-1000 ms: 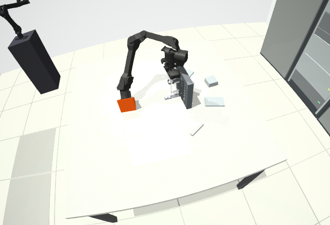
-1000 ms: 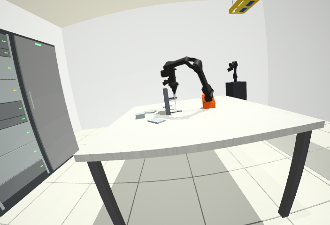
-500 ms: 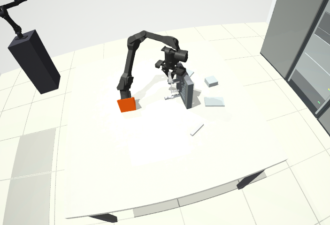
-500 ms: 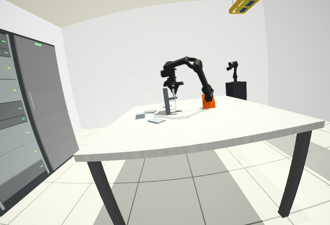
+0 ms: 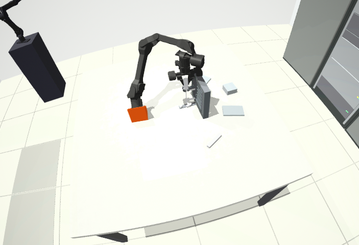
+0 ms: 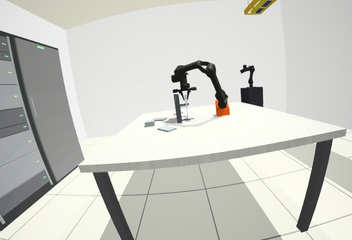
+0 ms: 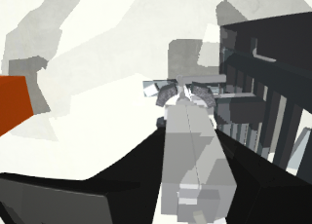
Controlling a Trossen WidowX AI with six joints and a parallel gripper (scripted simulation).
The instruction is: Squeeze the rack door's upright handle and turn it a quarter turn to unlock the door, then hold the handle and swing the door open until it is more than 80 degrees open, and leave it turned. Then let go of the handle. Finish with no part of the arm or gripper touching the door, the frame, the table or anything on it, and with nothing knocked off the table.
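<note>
We see the black arm [image 5: 140, 65] [image 6: 217, 84] bending from its orange base [image 5: 138, 114] [image 6: 223, 111] [image 7: 14, 104] over the worktop [image 5: 171, 196] [image 6: 224, 141] [image 7: 102, 146], with its tool [image 5: 186, 84] [image 6: 185, 97] [image 7: 187, 134] pointing downwards. The tool is closed upon the light grey upright handle [image 5: 186, 82] [image 6: 186, 99] [image 7: 195, 153] — one black finger presses it from each side, near its upper part. This handle stands just beside the slotted face of a dark grey upright panel [image 5: 205, 101] [image 6: 177, 108] [image 7: 273, 34], and in the wrist view the panel is to the right of the handle. How far the door is open, we cannot tell. On the other side of the panel we find a pale small block [image 5: 230, 88] [image 6: 149, 123], a thin flat plate [image 5: 233, 111] [image 6: 167, 129] and another pale piece [image 5: 207, 79] [image 6: 160, 119], which is partly hidden in the top view. A white stick [image 5: 214, 140] lies on the worktop too — well apart from the tool.
</note>
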